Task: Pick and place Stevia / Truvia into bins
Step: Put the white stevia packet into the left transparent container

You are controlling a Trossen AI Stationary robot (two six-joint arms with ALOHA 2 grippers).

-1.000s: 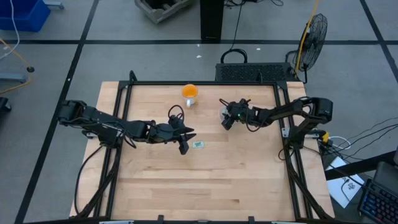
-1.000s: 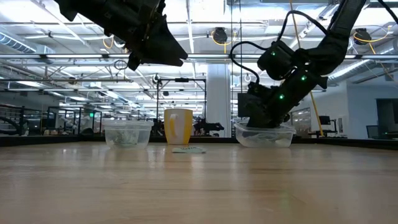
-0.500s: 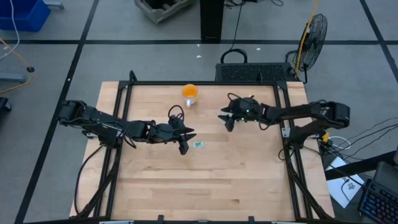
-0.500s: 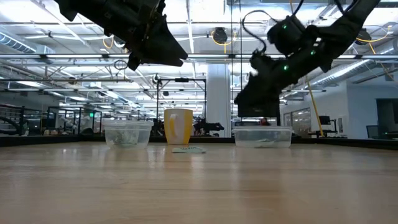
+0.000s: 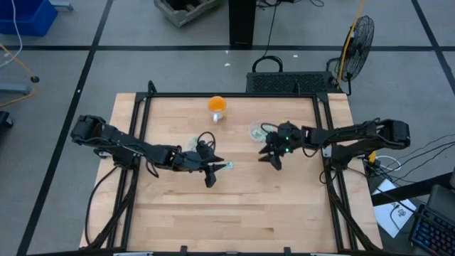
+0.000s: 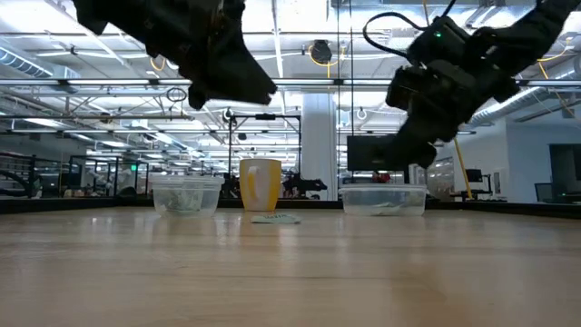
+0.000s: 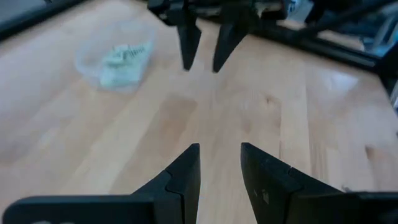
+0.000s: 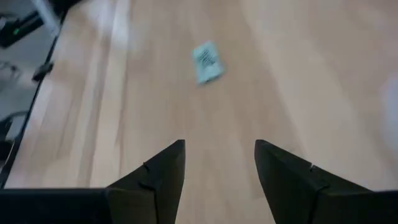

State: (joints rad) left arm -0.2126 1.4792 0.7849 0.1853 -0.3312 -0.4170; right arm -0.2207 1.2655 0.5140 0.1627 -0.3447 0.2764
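Observation:
One green-and-white sachet (image 5: 226,166) lies flat on the wooden table, also in the right wrist view (image 8: 206,62) and the low view (image 6: 275,218). My left gripper (image 5: 210,175) hovers open just left of it, above the table (image 7: 219,163). My right gripper (image 5: 274,159) hangs open in the air to the sachet's right (image 8: 219,163), pointing toward it. The right clear bin (image 5: 257,131) holds several sachets (image 7: 121,57). The left clear bin (image 6: 186,195) also holds some sachets.
A mug with an orange inside stands near the table's far edge, between the two bins. Black frame rails (image 5: 135,128) run along the table's sides. Bare wood spreads toward the near edge (image 5: 227,213).
My right gripper has risen out of the right bin and swung toward the table's near edge, now hanging above the table beside the bin. My left gripper has shifted a little toward the near edge. The sachet on the table has stayed put.

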